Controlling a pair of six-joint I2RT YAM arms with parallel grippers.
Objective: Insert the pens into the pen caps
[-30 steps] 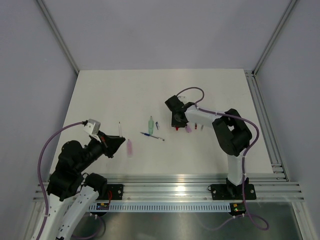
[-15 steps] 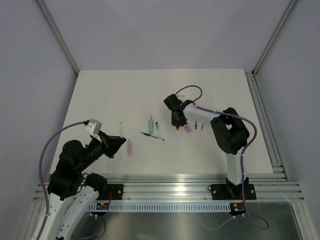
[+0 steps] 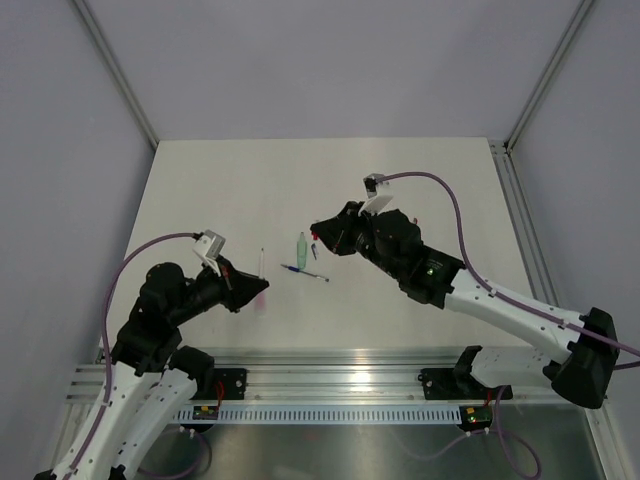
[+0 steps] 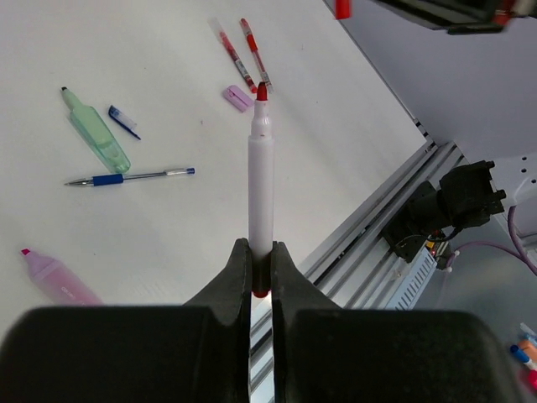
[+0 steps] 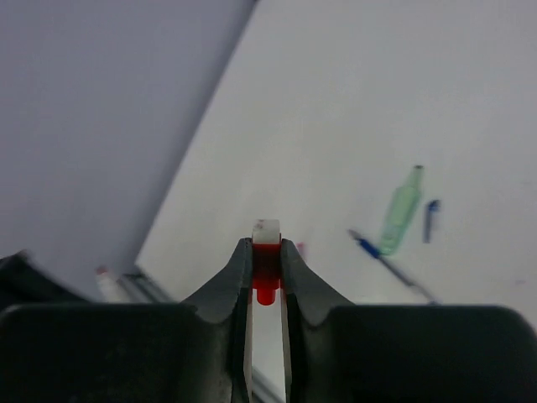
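L gripper (image 4: 260, 248): clenched on the lower end of a white-barrelled pen (image 4: 260, 180), red tip pointing away from the fingers. The pen is held off the desk (image 3: 200, 180), above its near-left part.
R gripper (image 5: 267, 248): clenched on a red cap (image 5: 267, 270), raised above mid-desk.
Blue pen (image 3: 305, 272) lies flat mid-desk, between the two grippers. Pale green highlighter (image 3: 302, 244) lies just beyond it.
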